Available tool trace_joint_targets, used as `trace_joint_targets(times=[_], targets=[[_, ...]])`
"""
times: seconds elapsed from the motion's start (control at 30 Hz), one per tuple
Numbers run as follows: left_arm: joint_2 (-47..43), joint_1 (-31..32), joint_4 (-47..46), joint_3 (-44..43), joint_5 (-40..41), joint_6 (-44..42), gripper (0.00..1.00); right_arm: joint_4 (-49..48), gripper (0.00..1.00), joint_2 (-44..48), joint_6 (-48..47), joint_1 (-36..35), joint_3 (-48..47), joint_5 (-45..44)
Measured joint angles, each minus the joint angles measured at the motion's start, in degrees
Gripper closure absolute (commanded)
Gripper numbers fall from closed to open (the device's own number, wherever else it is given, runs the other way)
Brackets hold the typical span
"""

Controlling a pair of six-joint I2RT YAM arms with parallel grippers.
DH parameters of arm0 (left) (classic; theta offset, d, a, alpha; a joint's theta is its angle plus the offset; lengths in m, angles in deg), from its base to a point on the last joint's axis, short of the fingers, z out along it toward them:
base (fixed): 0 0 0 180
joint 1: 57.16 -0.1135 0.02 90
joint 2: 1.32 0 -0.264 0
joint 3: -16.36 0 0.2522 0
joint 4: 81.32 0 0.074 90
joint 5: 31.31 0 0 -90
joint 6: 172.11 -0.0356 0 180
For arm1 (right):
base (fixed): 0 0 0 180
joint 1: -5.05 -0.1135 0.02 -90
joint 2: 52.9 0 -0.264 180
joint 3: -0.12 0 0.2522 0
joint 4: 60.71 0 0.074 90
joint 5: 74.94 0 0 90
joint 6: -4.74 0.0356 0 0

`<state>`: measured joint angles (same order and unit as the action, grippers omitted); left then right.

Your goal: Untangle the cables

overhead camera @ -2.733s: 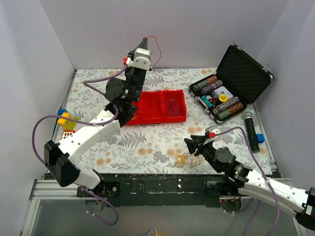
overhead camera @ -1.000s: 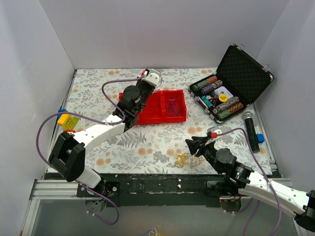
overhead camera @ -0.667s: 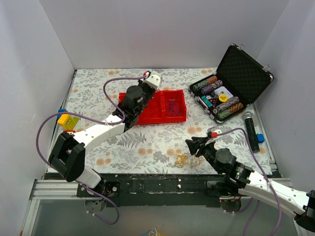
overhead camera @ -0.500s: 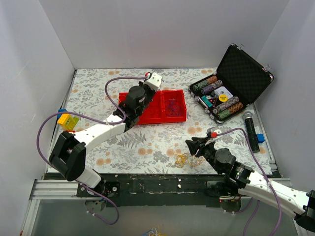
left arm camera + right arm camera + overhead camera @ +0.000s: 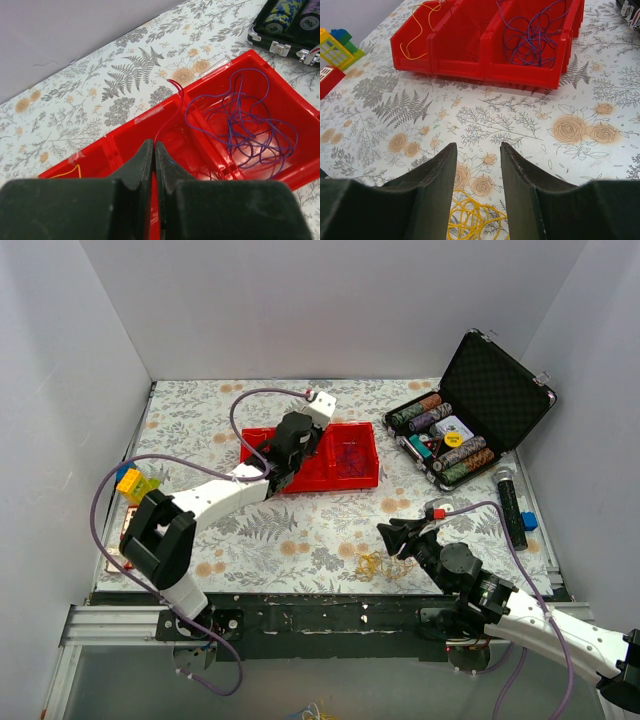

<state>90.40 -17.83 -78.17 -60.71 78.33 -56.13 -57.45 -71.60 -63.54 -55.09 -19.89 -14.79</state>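
Note:
My left gripper [image 5: 298,445] hangs over the red bin [image 5: 330,483]. In the left wrist view its jaws [image 5: 154,149] are shut on a thin red cable [image 5: 169,107] that rises from the middle compartment. A purple cable [image 5: 240,120] lies tangled in the right compartment and also shows in the right wrist view [image 5: 532,32]. A yellow wire [image 5: 415,30] lies in the left compartment. A yellow cable coil [image 5: 375,565] lies on the table. My right gripper [image 5: 476,150] is open and empty just above and beyond that coil [image 5: 475,220].
An open black case of poker chips [image 5: 450,445] stands at the right. A black microphone [image 5: 508,505] and a blue block [image 5: 529,521] lie beside it. Toy bricks [image 5: 135,485] sit at the left edge. White walls enclose the table.
My left arm has come down from high at the back, with the red cable, to low over the red bin, and moved right. The right arm has barely moved.

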Motion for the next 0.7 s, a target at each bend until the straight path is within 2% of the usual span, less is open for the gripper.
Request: trace_joint_targets(times=[0.23,0.53,0.7], targets=[[6.36,-0.02,4.17,-5.44,1.97,4.85,1.0,0.11,0.52,0.31,0.72,0.0,0.13,-0.37],[6.58,-0.57,4.22,0.94,4.81,6.88,1.0,0.15,0.53,1.09,1.22,0.0,0.26,-0.98],[9.53,-1.51,3.93,0.61,5.03,6.78,1.0,0.55,0.53,1.09,1.88,0.0,0.42,-1.38]])
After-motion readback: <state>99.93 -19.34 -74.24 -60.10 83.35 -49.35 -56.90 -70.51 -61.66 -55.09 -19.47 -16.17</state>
